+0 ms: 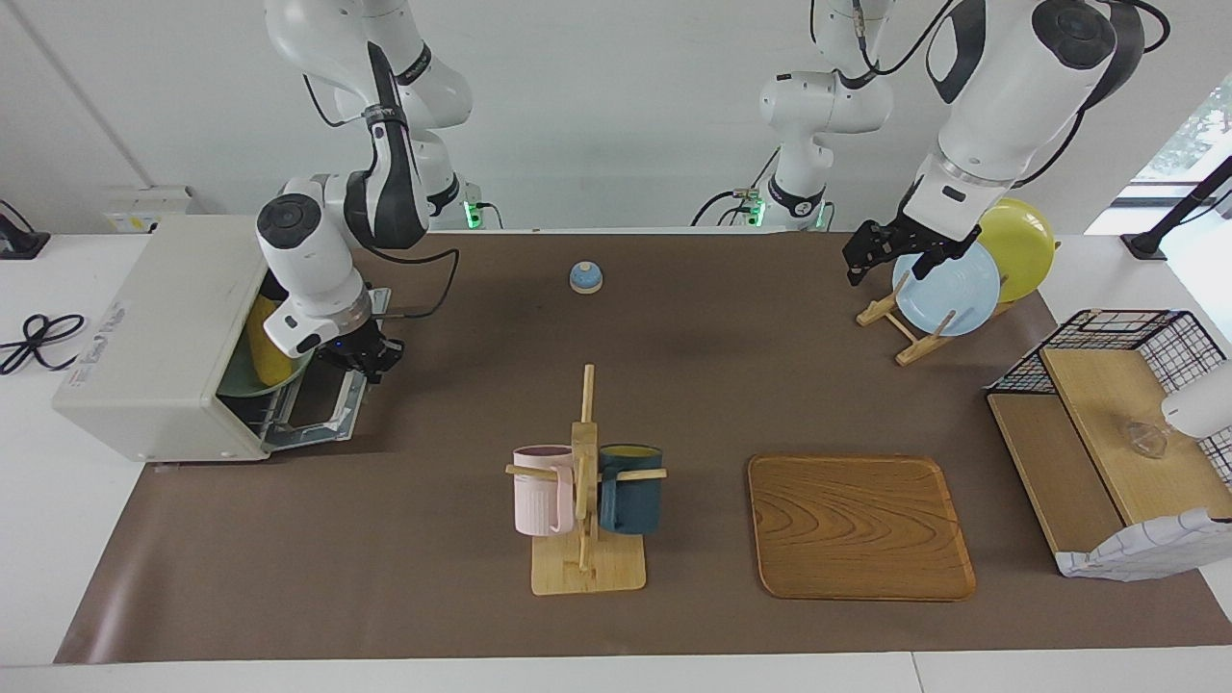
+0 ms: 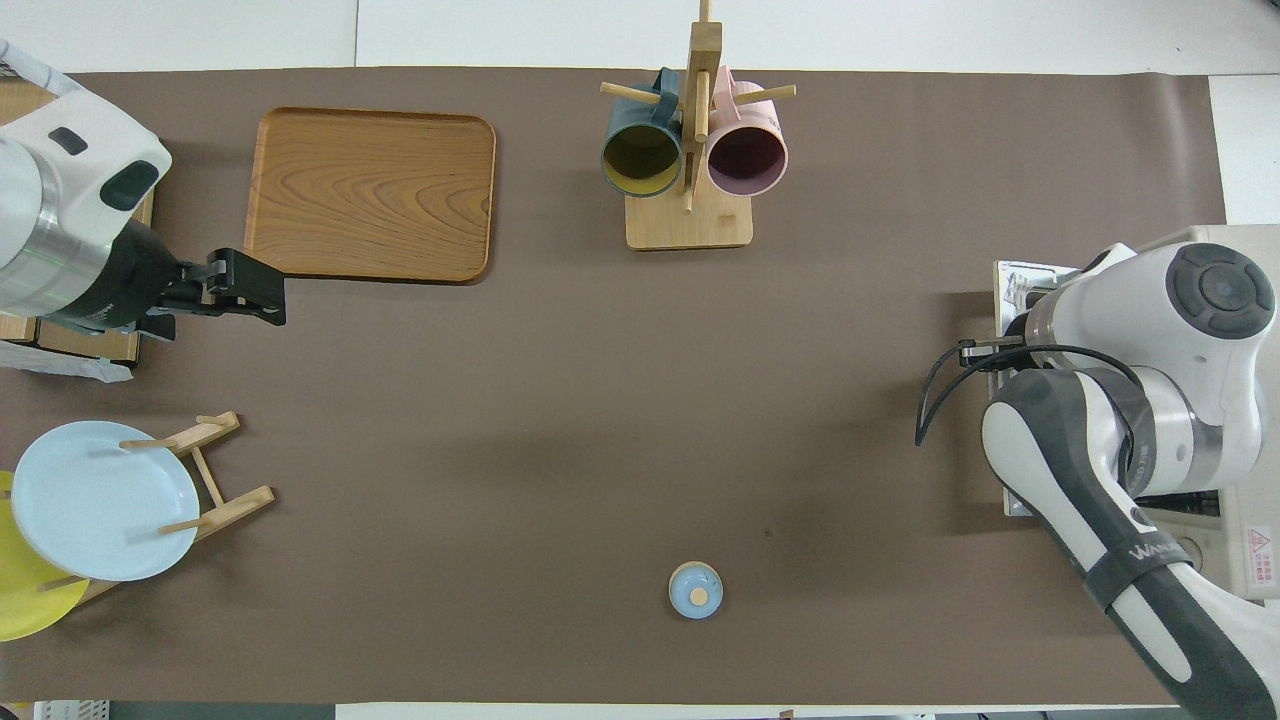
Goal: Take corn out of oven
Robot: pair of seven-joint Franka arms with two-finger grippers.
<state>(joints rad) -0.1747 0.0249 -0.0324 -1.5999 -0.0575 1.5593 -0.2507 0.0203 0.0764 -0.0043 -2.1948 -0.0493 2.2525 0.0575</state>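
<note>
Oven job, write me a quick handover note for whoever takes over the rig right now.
Right end effector: shut, at the outer edge of the nearly lowered oven door.
Left end effector: open, empty, waiting between the tray and the plate rack.
Corn: in the oven, on a green dish.
Under way: door is nearly down.
Left: let go of the door, reach in, take the corn out.
</note>
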